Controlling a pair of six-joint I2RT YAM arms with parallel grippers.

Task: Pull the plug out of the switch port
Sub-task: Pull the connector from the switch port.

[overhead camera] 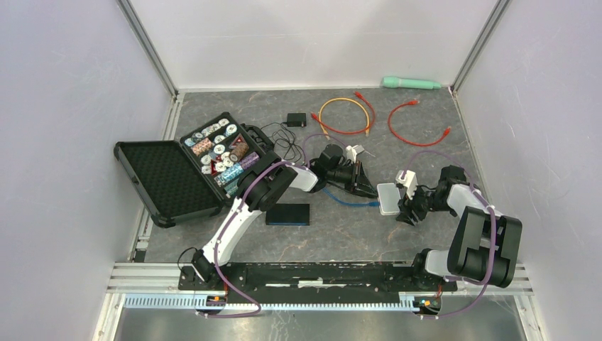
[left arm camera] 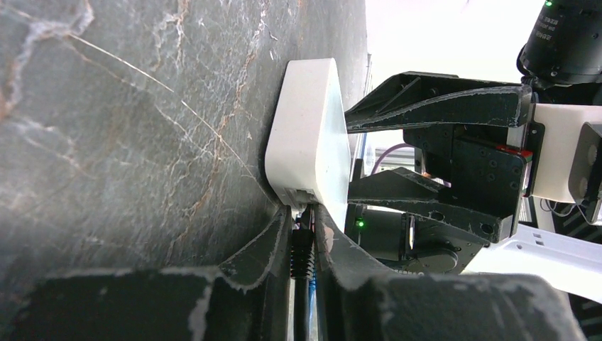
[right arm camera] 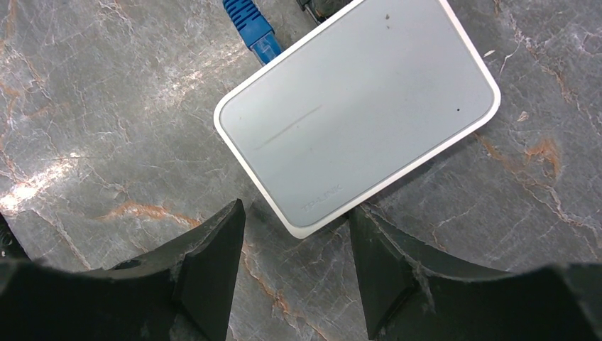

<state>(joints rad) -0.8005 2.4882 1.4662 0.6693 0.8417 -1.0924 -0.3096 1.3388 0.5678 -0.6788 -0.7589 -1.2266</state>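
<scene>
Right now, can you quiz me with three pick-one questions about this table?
1. Where is the white switch? A at the right gripper's jaws; B inside the case; C by the back wall.
2. How many cable loops lie at the back? A one; B three; C five.
3. The black case is: A shut; B open; C upside down.
Answers: 1 A, its corner sits between the open jaws. 2 B, an orange loop and two red loops. 3 B, its lid lies flat, chips showing.
</scene>
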